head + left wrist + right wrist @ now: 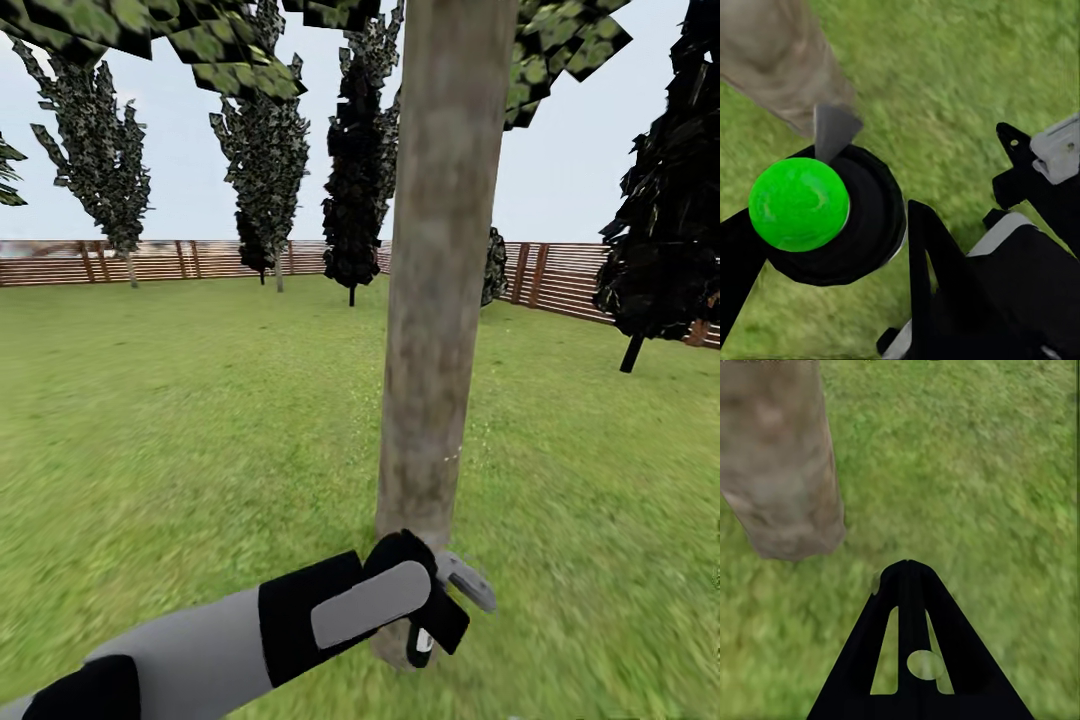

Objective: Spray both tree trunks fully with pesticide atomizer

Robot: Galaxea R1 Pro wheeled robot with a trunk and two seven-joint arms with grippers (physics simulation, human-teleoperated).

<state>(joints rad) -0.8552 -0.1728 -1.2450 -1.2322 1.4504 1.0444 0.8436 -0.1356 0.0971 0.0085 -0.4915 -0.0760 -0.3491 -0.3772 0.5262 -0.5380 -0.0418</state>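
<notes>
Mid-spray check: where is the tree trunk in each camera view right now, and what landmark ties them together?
Head view: tree trunk runs top to bottom, just right of centre, behind the left gripper.
Left wrist view: upper-left corner, beyond the green-capped atomizer.
Right wrist view: upper left.
Shared landmark: the trunk's base meeting the grass.

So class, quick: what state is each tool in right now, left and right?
Left tool: shut on the pesticide atomizer, its grey nozzle toward the tree trunk.
Right tool: shut, fingers meeting at the tips, holding nothing.
</notes>
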